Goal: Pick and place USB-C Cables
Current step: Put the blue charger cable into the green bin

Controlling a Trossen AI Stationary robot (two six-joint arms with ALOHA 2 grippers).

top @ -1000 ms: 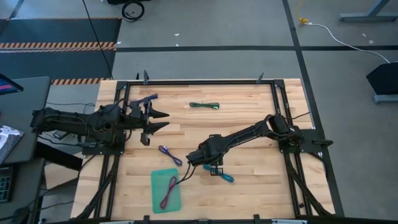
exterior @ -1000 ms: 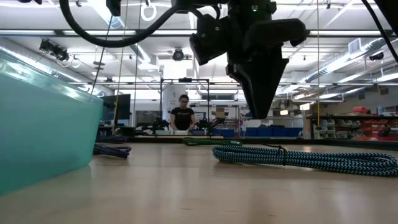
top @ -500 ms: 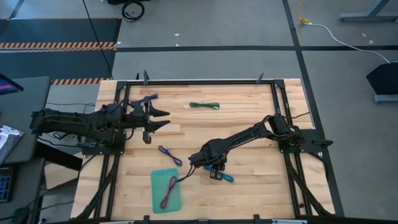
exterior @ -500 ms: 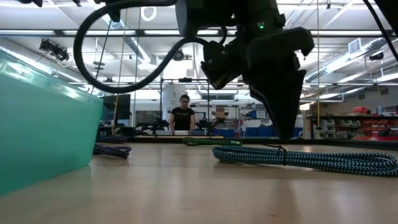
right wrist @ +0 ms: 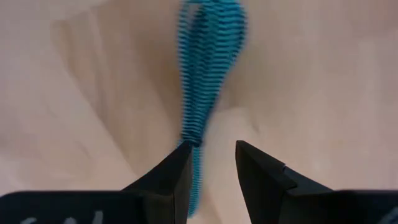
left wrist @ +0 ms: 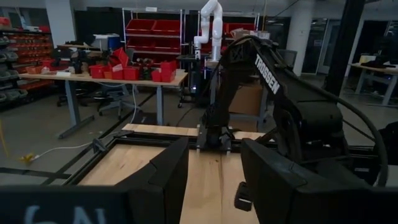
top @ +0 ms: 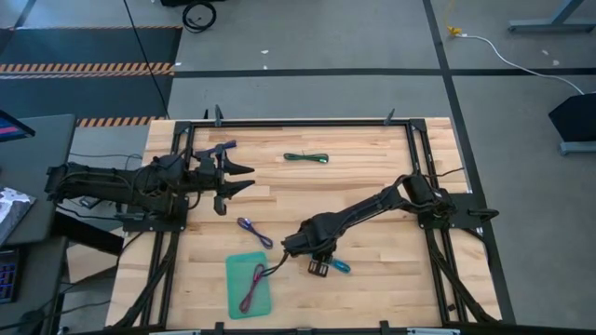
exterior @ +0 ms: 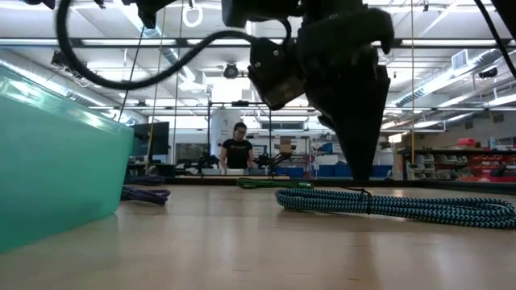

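Note:
A teal coiled USB-C cable [top: 340, 267] lies flat on the wooden table, near its front edge; it also shows in the right wrist view [right wrist: 208, 68] and the low view [exterior: 395, 205]. My right gripper [top: 319, 263] points down over one end of it, open. Its fingertips stand just above the cable [right wrist: 211, 165], which runs under one finger [right wrist: 177, 180]. My left gripper [top: 247, 180] waits open and level at the table's far left. A maroon cable [top: 251, 287] lies in the teal tray [top: 233, 279].
A violet cable [top: 253, 231] lies between the tray and the left arm. A dark green cable [top: 305, 158] lies near the far edge, and a blue-purple one [top: 222, 147] at the far left. The tray's wall [exterior: 56, 161] stands left of the right gripper. A person stands far behind the table.
My right gripper has sunk toward the teal cable and shifted a little toward the table's near edge, rolling about its wrist as it went. Its fingers have stayed open. The cables have not moved.

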